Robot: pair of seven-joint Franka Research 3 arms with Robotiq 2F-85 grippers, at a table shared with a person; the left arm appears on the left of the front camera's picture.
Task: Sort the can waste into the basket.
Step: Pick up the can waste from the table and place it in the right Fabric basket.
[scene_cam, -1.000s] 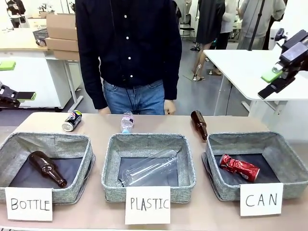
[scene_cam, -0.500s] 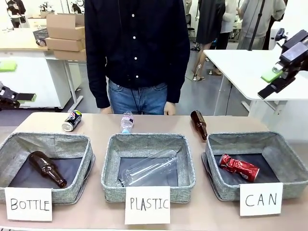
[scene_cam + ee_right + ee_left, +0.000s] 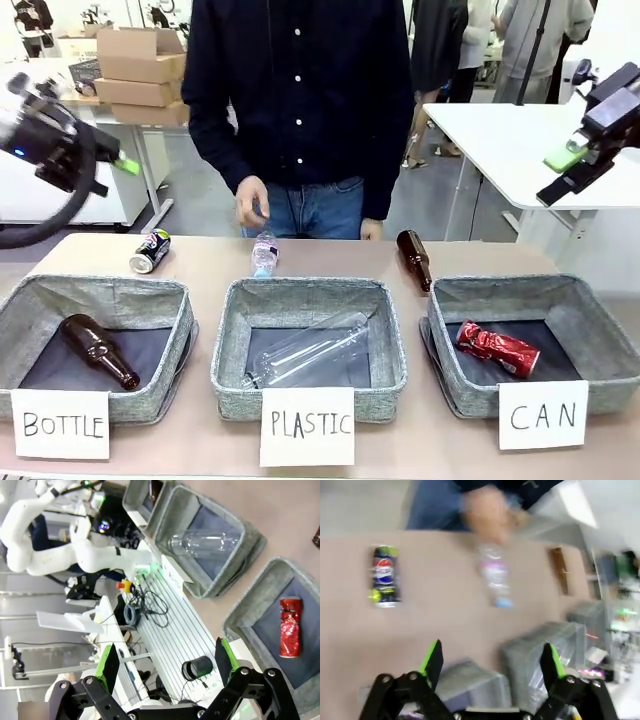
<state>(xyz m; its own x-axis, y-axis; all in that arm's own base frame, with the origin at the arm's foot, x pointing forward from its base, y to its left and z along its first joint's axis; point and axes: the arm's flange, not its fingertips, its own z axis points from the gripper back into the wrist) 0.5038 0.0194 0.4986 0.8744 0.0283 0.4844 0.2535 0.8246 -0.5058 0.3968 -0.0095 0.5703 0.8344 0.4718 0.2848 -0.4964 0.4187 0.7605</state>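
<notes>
1. Front view: the black can lies on its side on the table behind the BOTTLE basket, below and slightly right of the left claw, which is spread and empty. The right claw, also spread, hangs well apart above the CAN basket, where the red can lies.
2. Left wrist view: the black can sits ahead and left of the spread fingers, its long axis running away from them (a person's hand hovers over a plastic bottle nearby).
3. Right wrist view: the red can rests inside the CAN basket. The left arm looks the nearer one for the black can.
</notes>
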